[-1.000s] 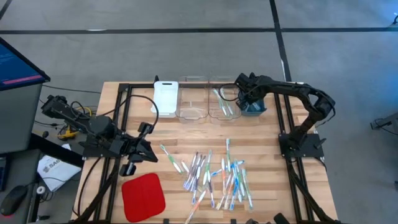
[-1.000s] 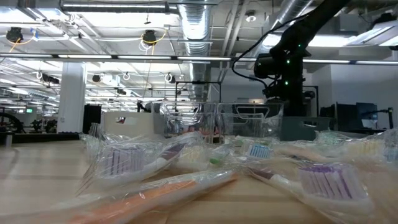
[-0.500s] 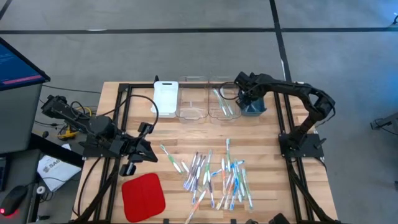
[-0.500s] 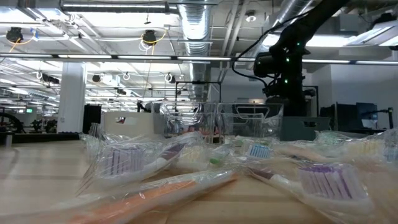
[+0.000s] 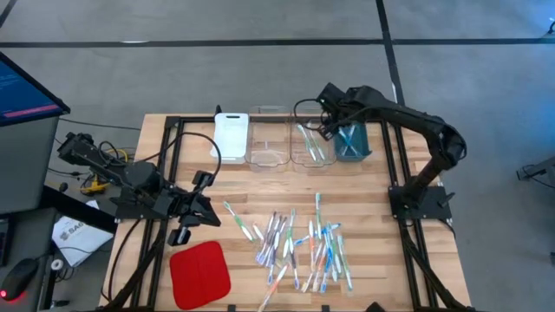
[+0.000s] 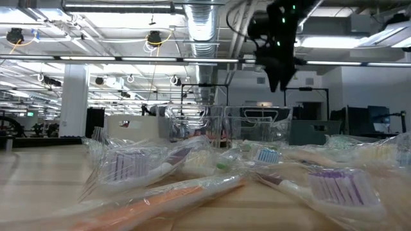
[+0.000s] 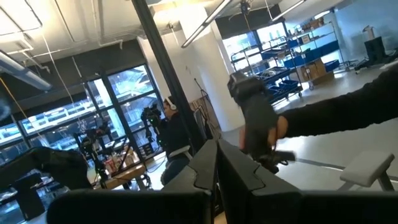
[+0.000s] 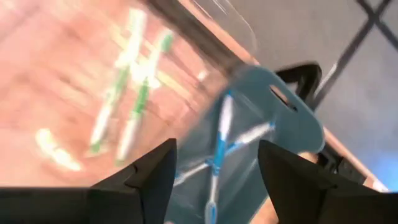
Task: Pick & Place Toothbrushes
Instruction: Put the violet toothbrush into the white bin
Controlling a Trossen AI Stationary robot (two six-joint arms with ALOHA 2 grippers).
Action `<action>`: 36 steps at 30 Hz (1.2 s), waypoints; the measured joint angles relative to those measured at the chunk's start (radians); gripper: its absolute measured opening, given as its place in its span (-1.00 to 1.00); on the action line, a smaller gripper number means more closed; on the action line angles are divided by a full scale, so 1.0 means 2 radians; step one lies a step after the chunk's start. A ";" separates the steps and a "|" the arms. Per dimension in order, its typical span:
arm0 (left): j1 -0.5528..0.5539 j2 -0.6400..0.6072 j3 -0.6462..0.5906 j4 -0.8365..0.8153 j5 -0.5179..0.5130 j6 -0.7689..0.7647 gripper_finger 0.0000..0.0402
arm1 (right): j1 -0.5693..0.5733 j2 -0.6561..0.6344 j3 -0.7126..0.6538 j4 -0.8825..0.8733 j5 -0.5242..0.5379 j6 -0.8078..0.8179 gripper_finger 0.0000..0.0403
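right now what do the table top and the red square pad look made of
The pale slatted table top looks like unfinished or lightly sealed wood: visible plank seams and grain. The red square pad looks like matte silicone or rubber, judging by its rounded corners and flat, dull surface; uncertain.

Red square pad (image 5: 200, 273) flat near table (image 5: 364, 204) edge; white tray (image 5: 231, 135), two clear trays (image 5: 268, 139), blue tray (image 5: 352, 144) in a row.

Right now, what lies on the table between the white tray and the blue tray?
Between the white tray and the blue tray stand two clear trays, the right one holding green toothbrushes. The high view shows this.
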 joint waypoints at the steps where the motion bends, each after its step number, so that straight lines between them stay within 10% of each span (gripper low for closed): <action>1: 0.000 0.000 0.000 0.000 0.000 -0.001 -0.96 | 0.012 0.000 0.012 -0.004 0.000 0.000 0.07; 9: 0.000 0.000 0.000 -0.001 0.000 -0.001 -0.96 | 0.149 -0.003 0.051 0.044 0.023 0.068 0.00; 25: 0.028 0.069 0.000 0.081 0.000 0.013 -0.96 | 0.506 -0.003 0.050 0.109 0.426 0.102 -0.04; 36: 0.054 0.221 0.042 0.217 -0.001 -0.020 -0.96 | 0.598 -0.010 0.050 0.086 0.511 0.079 -0.05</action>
